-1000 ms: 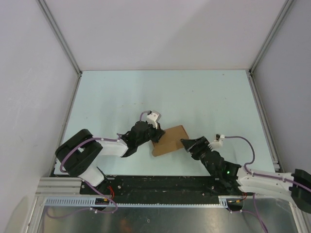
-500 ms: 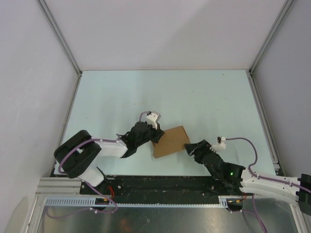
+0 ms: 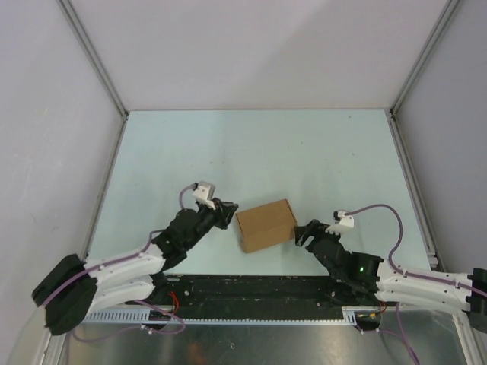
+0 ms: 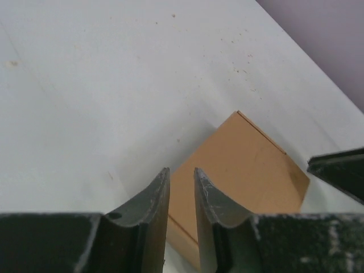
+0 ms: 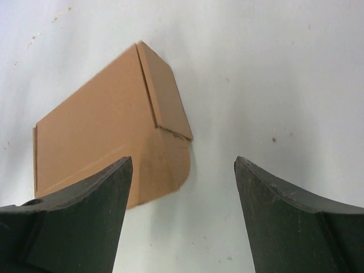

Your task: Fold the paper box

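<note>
The paper box (image 3: 265, 225) is a tan closed rectangular box lying on the pale table (image 3: 259, 152), near the front middle. My left gripper (image 3: 226, 215) is just left of it, apart from it, with its jaws nearly together and nothing between them. In the left wrist view the box (image 4: 244, 165) lies beyond the gripper (image 4: 182, 170). My right gripper (image 3: 302, 234) is open and empty just right of the box. In the right wrist view the box (image 5: 108, 131) shows a rounded end flap, ahead and left of the gripper (image 5: 183, 162).
Grey enclosure walls stand on three sides, with metal frame posts (image 3: 99, 68) at the back corners. A black rail (image 3: 251, 285) runs along the table's near edge. The right gripper's tip (image 4: 341, 170) shows at the right of the left wrist view.
My left arm has drawn back to the left, off the box. The box has settled flat as a closed box. My right gripper has shifted slightly to the right, staying open.
</note>
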